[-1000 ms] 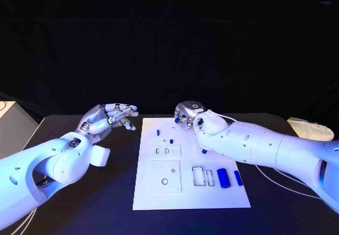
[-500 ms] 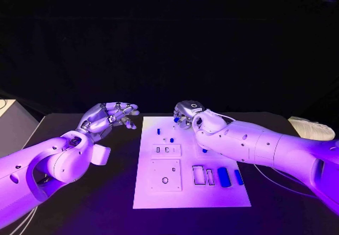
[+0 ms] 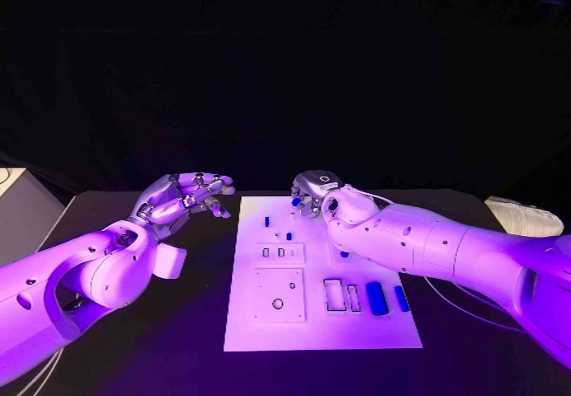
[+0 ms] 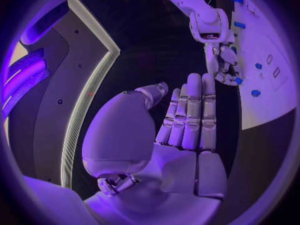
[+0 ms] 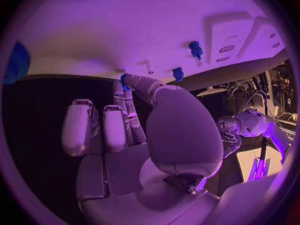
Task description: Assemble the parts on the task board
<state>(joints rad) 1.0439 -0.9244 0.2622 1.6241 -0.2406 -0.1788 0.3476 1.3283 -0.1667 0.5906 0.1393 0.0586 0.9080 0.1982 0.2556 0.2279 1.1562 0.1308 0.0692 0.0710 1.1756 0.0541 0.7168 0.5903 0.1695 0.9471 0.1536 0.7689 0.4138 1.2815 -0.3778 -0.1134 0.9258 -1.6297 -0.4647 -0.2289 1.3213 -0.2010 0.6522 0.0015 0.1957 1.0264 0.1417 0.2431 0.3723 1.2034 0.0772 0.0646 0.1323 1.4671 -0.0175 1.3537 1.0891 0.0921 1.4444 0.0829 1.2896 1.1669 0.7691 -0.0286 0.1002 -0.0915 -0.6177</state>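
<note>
The task board [image 3: 321, 322] lies in the lower middle of the head view, a white plate on the black table [image 3: 178, 346]. In its lower right part, two rectangular recesses [image 3: 342, 296] sit side by side, and just right of them lie a large blue cylinder [image 3: 376, 298] and a slimmer blue bar [image 3: 401, 299]. Whether the recesses hold anything I cannot make out. A raised white block [image 3: 277, 295] with a round hole stands left of them, and above it a smaller slotted block [image 3: 280, 253]. Small blue parts dot the upper board: a peg [image 3: 268, 221] near the left edge and another [image 3: 288, 236] below it. My right hand [image 3: 314, 194] hangs over the board's top edge, fingers curled down, pinching a small blue part [image 3: 296, 201] at the fingertips; my right wrist view shows that part [image 5: 124, 79] at the tip of one finger, mostly hidden. My forearm covers part of the board's right side. My left hand [image 3: 185, 198] is raised off the board's upper left corner, fingers loosely spread, gripping nothing, well apart from the parts.
</note>
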